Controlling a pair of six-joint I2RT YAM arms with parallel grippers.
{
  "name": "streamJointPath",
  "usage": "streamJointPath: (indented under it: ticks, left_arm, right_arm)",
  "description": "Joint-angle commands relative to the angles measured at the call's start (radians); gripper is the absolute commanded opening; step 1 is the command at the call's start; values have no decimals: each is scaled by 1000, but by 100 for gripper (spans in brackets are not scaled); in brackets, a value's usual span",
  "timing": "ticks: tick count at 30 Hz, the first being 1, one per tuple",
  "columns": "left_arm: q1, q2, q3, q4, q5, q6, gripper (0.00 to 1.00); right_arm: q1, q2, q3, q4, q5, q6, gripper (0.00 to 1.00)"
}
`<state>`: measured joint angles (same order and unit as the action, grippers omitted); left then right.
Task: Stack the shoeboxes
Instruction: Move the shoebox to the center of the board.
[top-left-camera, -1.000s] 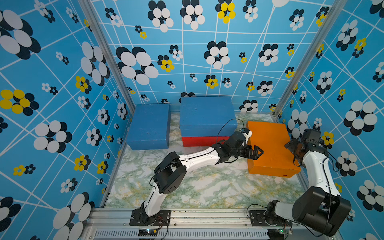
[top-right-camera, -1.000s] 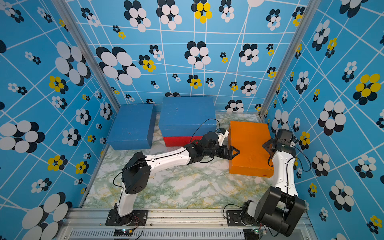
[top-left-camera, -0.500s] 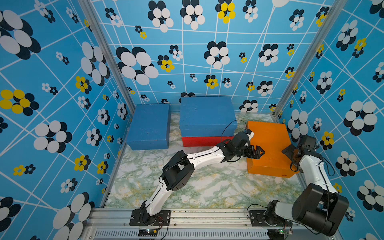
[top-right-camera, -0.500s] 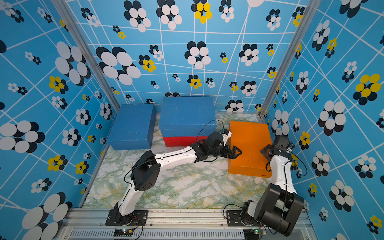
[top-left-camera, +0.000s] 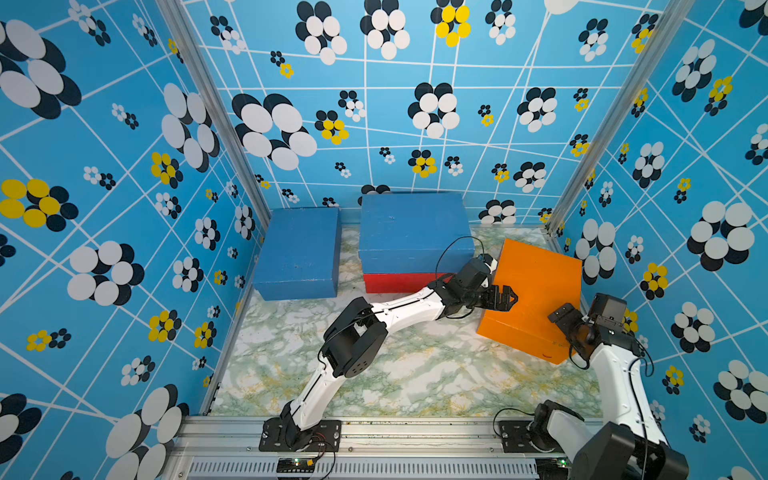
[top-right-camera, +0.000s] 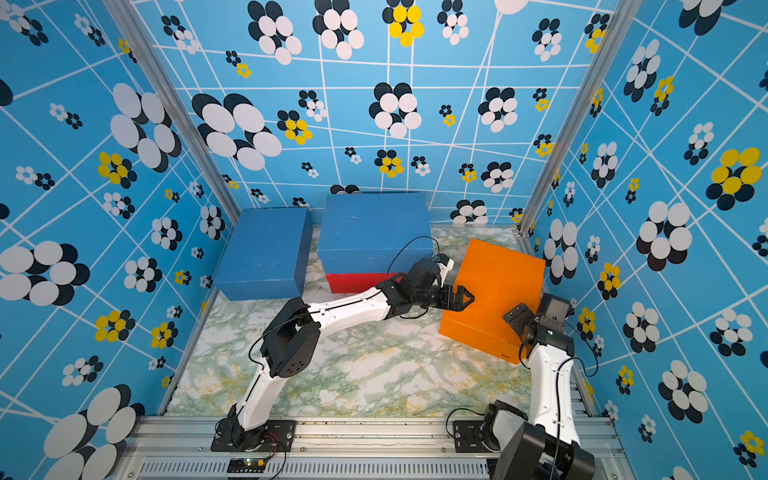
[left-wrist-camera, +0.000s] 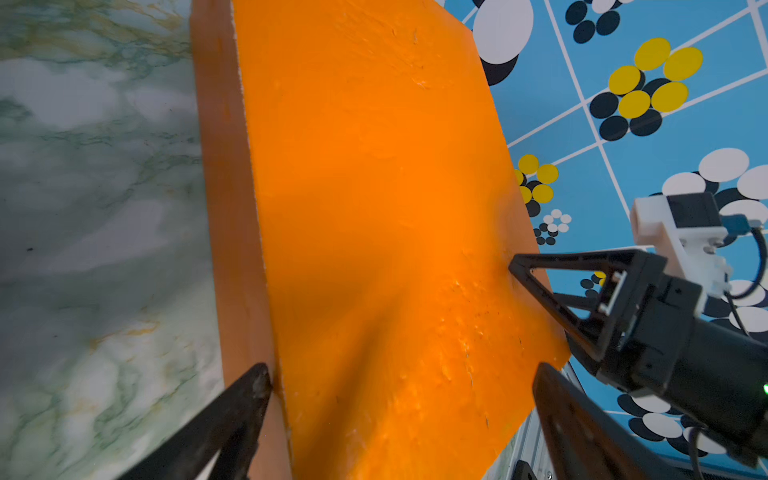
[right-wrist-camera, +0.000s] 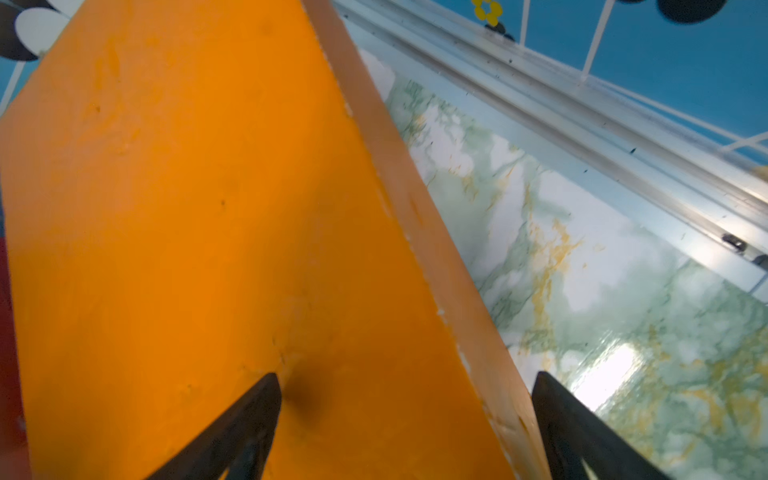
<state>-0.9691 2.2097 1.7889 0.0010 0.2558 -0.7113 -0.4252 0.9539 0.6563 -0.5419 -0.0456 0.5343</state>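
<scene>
Left end effector (top-left-camera: 509, 297) and right end effector (top-left-camera: 565, 322) flank the orange shoebox (top-left-camera: 536, 286).

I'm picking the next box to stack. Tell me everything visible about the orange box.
The orange box is a matte, roughly painted cardboard shoebox with its lid on. It lies askew on the marble table, near the right wall. The open left gripper straddles one long edge; the open right gripper straddles the opposite one.
</scene>
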Motion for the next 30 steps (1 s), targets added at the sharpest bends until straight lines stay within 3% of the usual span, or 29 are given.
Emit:
streamJointPath:
  ticks: [1,7,13,20,26,30]
  left_arm:
    - [-5,-41,2,-18,5,26,99]
    - [6,-131,-30,-80,-90,95,100]
    - [29,-192,-44,-137,-141,128,100]
    - [3,-280,-109,-126,-183,134,99]
    - [-13,-354,-268,-27,-157,69,99]
    - [-32,-415,-372,47,-142,47,100]
  right_arm:
    - [76,-88,-40,-98,-101,65,95]
    - [103,-228,30,-244,-7,48,96]
    - [103,-170,165,-259,-9,7,96]
    - [103,90,429,-205,-17,-88,97]
    - [103,334,655,-135,-20,-56,96]
    - [103,429,696,-71,35,-44,96]
